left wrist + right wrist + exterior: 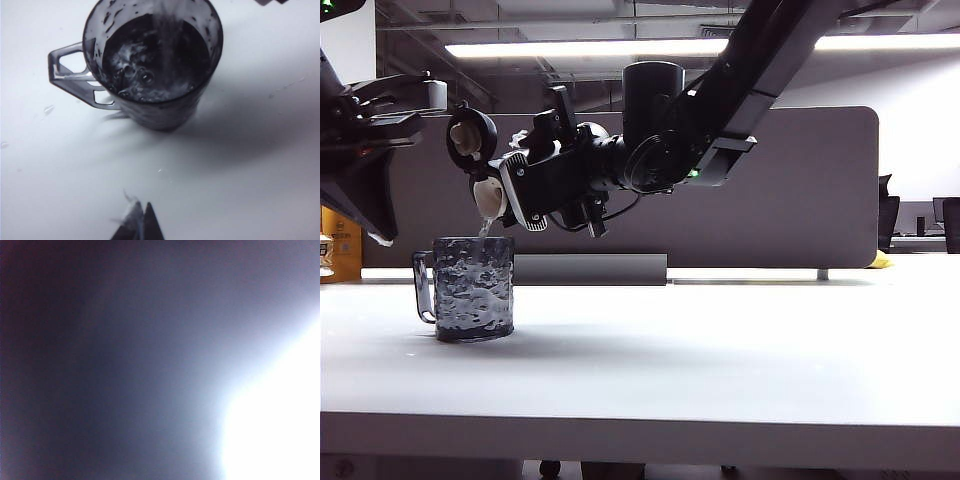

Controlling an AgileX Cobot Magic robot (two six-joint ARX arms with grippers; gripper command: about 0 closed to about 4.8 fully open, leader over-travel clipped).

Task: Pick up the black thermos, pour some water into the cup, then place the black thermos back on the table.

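The black thermos lies tipped in the right gripper, jaws clamped round its body, pouring a thin stream into the cup on the table. Overfilling or a drifting spout would spill water. The left gripper, jaws pressed together, hovers beside the cup.

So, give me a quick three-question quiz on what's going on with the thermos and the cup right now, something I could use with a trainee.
1. True or false: the thermos stands upright on the table.
2. Which gripper holds the thermos? A: left gripper. B: right gripper. C: neither.
3. Fill in: water streams from the thermos spout into the ____.

Key:
1. False. It is tilted in the air, lid open, above the cup.
2. B. The right gripper clamps it above the cup. The left gripper is shut and empty, and hovers up and to the left of the cup in the exterior view.
3. cup.
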